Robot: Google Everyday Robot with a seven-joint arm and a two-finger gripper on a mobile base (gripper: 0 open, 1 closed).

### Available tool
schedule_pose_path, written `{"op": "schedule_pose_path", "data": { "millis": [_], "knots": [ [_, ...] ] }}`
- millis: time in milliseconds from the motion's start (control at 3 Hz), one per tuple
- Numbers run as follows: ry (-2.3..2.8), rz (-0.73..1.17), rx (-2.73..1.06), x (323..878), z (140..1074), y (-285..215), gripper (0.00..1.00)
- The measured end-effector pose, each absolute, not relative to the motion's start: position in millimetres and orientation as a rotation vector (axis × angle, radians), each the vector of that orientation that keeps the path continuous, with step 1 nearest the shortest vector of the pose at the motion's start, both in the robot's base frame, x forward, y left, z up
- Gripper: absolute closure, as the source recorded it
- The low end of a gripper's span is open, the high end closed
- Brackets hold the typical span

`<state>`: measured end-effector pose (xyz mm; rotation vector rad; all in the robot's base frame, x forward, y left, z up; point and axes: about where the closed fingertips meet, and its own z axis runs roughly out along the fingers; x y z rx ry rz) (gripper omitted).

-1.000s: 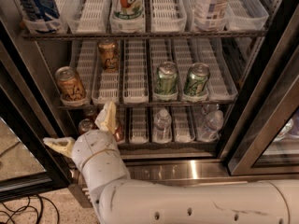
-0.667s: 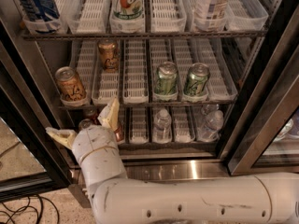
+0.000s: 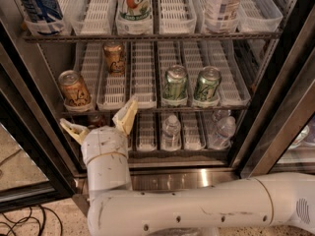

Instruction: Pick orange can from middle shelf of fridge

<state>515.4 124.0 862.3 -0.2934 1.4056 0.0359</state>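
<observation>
The orange can (image 3: 75, 89), a copper-brown aluminium drinks can with dark script lettering and a silver pull-tab top, is standing upright on the middle shelf (image 3: 145, 75) of the stainless-steel display fridge (image 3: 197, 177). It is sitting in the leftmost white slotted tray, right behind the left end of that shelf's steel front rail (image 3: 157, 110). A second orange can (image 3: 114, 58) of the same look is standing one lane to the right and well back from the rail, so two orange cans are showing in all. Two green-and-silver cans (image 3: 175, 84) are standing side by side in neighbouring lanes just behind the rail, right of its middle, the other one (image 3: 207, 85) being the nearer to the rail's right end. Below the rail, two clear plastic water bottles (image 3: 171, 131) are standing on the lower rack, the second (image 3: 222, 128) further right. Above the rail, on the top rack, three tall containers are lining up: a blue-labelled bottle (image 3: 35, 4) at the left, a white-and-green labelled one (image 3: 134, 3) in the middle and a pale bottle (image 3: 221, 1) at the right. The robot's hand (image 3: 100, 123), with cream-coloured fingers (image 3: 126, 115) on a scuffed white arm (image 3: 197, 214), is hovering just below the rail's left part, beneath and slightly right of the front orange can and not touching it; its fingers are spreading wide apart, released and gripping nothing.
</observation>
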Motion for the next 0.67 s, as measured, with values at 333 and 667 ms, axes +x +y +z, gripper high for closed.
{"op": "schedule_pose_path", "data": {
  "millis": [333, 667],
  "knots": [
    [1.411, 0.022, -0.276, 517.0, 861.9, 118.5, 0.0],
    [1.406, 0.015, -0.267, 520.6, 861.8, 117.5, 0.0]
  ]
}}
